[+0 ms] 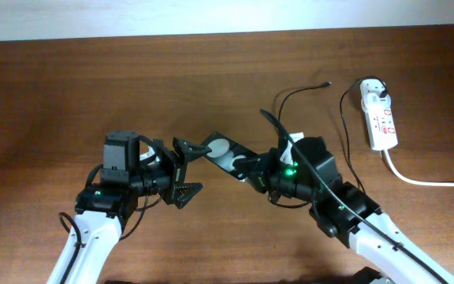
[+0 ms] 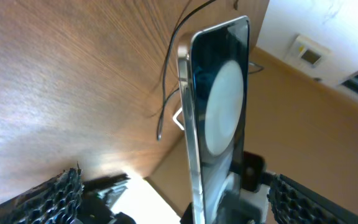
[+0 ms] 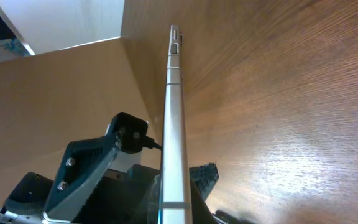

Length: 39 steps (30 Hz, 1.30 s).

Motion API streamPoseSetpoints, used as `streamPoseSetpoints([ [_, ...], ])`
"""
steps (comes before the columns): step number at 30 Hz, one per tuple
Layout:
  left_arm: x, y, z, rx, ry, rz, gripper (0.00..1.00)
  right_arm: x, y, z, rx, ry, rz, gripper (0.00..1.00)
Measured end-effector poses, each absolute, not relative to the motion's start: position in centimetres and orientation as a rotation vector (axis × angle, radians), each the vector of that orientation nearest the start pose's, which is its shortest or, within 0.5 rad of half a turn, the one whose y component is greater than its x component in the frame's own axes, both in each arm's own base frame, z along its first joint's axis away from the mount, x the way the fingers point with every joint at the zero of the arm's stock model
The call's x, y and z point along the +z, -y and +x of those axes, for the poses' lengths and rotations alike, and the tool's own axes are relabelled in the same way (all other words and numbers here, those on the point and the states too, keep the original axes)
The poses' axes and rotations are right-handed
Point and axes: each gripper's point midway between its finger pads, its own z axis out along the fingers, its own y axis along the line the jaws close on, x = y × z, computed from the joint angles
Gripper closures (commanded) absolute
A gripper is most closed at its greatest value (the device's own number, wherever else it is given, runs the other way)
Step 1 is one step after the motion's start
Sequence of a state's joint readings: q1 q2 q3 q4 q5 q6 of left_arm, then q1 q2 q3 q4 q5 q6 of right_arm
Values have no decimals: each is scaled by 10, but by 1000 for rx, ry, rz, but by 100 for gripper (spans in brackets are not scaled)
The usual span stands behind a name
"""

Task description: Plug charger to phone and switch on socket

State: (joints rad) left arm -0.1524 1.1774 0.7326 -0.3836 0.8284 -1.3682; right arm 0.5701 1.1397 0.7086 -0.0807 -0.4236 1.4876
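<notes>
Holding phone (image 1: 225,151) aloft; right gripper (image 1: 247,168)

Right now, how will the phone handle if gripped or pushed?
Probably stiff: the phone shows a dead-straight edge. Likely slippery: glossy face, smooth rim. Gripped near one end by the right gripper, it may pivot if nudged.

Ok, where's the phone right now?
Overhead, the phone is near the middle, gripped at one end by the right gripper, its free end beside the open left gripper.

Black phone (image 1: 224,155) tilted mid-table, charger (image 1: 325,84) apparently plugged into white socket (image 1: 379,115) far right.
</notes>
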Motion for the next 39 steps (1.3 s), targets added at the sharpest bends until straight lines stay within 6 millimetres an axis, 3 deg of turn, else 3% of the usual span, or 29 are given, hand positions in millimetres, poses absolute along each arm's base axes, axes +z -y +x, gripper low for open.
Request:
streamPoseSetpoints([
  [3, 171, 171, 275, -1633, -2454, -1267, 6, 193, -261, 257, 1555, -2386, 887, 96],
  [4, 174, 172, 278, -1649, -2436, -1273, 10, 193, -263, 255, 1566, -2387, 920, 96],
  [5, 177, 172, 281, -1663, -2420, -1271, 21, 192, -265, 253, 1576, -2390, 950, 96],
  [7, 183, 173, 287, -1691, -2383, -1261, 26, 195, -272, 249, 1604, -2390, 968, 96],
  [10, 187, 174, 289, -1709, -2364, -1264, 28, 211, -280, 251, 1681, -2330, 927, 96],
  [13, 187, 174, 289, -1714, -2360, -1281, 41, 228, -288, 252, 1757, -2272, 879, 96],
  [18, 187, 174, 290, -1719, -2353, -1314, 61, 210, -303, 244, 1763, -2344, 991, 96],
  [22, 185, 173, 289, -1714, -2358, -1331, 82, 211, -305, 246, 1781, -2318, 1059, 96],
  [26, 184, 173, 289, -1708, -2358, -1318, 93, 213, -304, 249, 1802, -2290, 1152, 95],
  [28, 184, 173, 290, -1705, -2354, -1297, 100, 213, -304, 250, 1815, -2275, 1207, 85],
  [31, 182, 173, 290, -1691, -2355, -1323, 100, 212, -304, 249, 1799, -2291, 1164, 78],
  [34, 177, 169, 293, -1643, -2337, -1360, 100, 209, -305, 246, 1781, -2319, 1135, 64],
  [36, 173, 164, 298, -1589, -2322, -1354, 100, 202, -303, 243, 1747, -2347, 1145, 57],
  [39, 166, 152, 308, -1437, -2310, -1212, 100, 182, -295, 237, 1624, -2418, 1198, 48],
])
